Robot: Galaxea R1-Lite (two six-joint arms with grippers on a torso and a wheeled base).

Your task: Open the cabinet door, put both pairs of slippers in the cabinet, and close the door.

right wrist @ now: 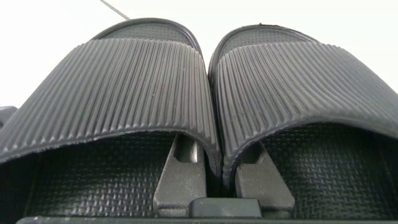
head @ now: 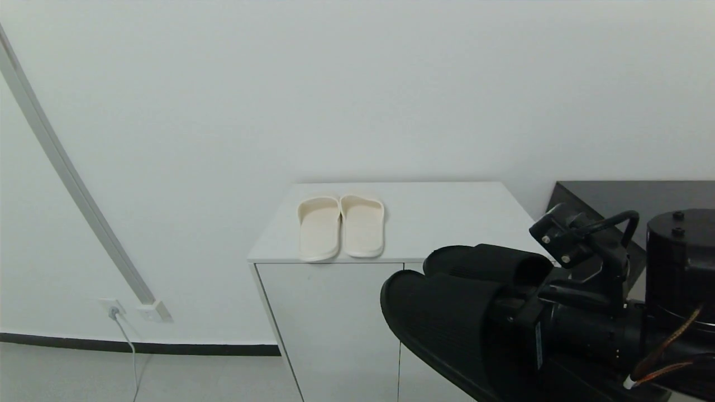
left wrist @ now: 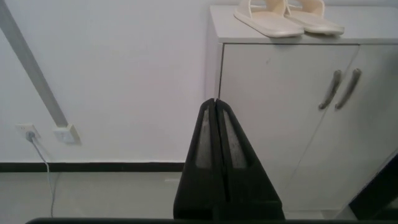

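A white cabinet (head: 447, 218) stands against the wall with both doors shut; its two handles (left wrist: 339, 89) sit side by side where the doors meet. A cream pair of slippers (head: 341, 226) lies on its top near the front edge, also seen in the left wrist view (left wrist: 289, 17). My right gripper (right wrist: 217, 152) is shut on the black pair of slippers (head: 458, 301), one finger (right wrist: 181, 180) under each strap, pinching the inner sides together in front of the cabinet's right door. My left gripper (left wrist: 216, 124) is shut on nothing, low and left of the cabinet.
A grey conduit (head: 67, 167) runs diagonally down the wall to a socket with a cable (head: 111, 308). A black surface (head: 631, 195) adjoins the cabinet on the right. Open floor (head: 139, 374) lies left of the cabinet.
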